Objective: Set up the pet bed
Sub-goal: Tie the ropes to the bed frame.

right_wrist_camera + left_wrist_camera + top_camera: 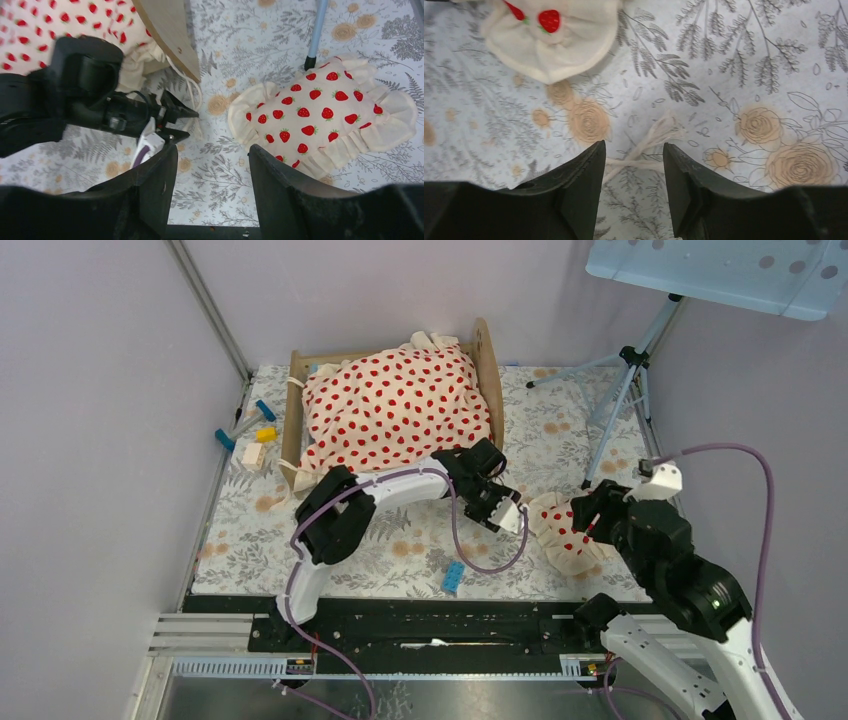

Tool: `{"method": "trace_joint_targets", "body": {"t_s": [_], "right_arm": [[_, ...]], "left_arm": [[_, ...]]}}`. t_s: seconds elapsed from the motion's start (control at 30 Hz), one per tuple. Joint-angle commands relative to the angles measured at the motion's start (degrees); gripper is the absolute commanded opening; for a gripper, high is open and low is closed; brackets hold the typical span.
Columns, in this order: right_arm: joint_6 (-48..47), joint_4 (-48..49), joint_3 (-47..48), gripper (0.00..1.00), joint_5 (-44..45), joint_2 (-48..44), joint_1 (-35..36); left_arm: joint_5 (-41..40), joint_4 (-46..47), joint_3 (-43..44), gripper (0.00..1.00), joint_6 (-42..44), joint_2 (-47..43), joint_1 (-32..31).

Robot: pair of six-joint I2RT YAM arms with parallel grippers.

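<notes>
The pet bed [488, 365] stands at the back of the mat, its light-wood end boards showing and its top covered by a cream red-dotted blanket [395, 410]. A small strawberry-print pillow [560, 525] lies on the mat to the bed's right. My left gripper [505, 512] hovers low just left of the pillow. Its jaws stand open in the left wrist view [634, 152], with a loose cream cord [649, 145] on the mat between them. My right gripper [212, 155] is open and empty over the mat, with the pillow [325, 115] just past its right finger.
A tripod [625, 390] stands on the mat right of the bed, one foot near the pillow. A blue brick [453, 577] lies near the front edge. Several small toy blocks [250, 435] sit left of the bed by the wall. The bed's end board [167, 35] rises beside my left arm.
</notes>
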Motion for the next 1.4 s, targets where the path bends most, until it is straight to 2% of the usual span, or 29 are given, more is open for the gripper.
{"method": "trace_joint_targets", "body": {"t_s": [0.0,0.13,0.47,1.13,1.37], "right_arm": [[0.2,4.1,1.0,0.6,2.3,-5.6,-0.3],[-1.6,5.8,1.2,0.6,1.1,-9.0,-0.1],[-1.5,5.0,1.1,0.59,0.9,-9.3,-0.2],[-2.9,4.7,1.0,0.61,-0.1,-8.8,-0.1],[-2.8,4.1,1.4,0.62,-0.2,-8.8,-0.2]], "left_arm": [[3.4,-5.7,3.0,0.5,2.4,1.8,0.2],[1.4,-5.8,3.4,0.48,2.5,2.8,0.3],[2.8,-5.5,6.9,0.48,1.1,4.6,0.2],[-4.3,-4.0,5.1,0.47,2.9,6.9,1.6],[-6.3,-9.9,9.5,0.45,4.6,9.8,1.6]]}}
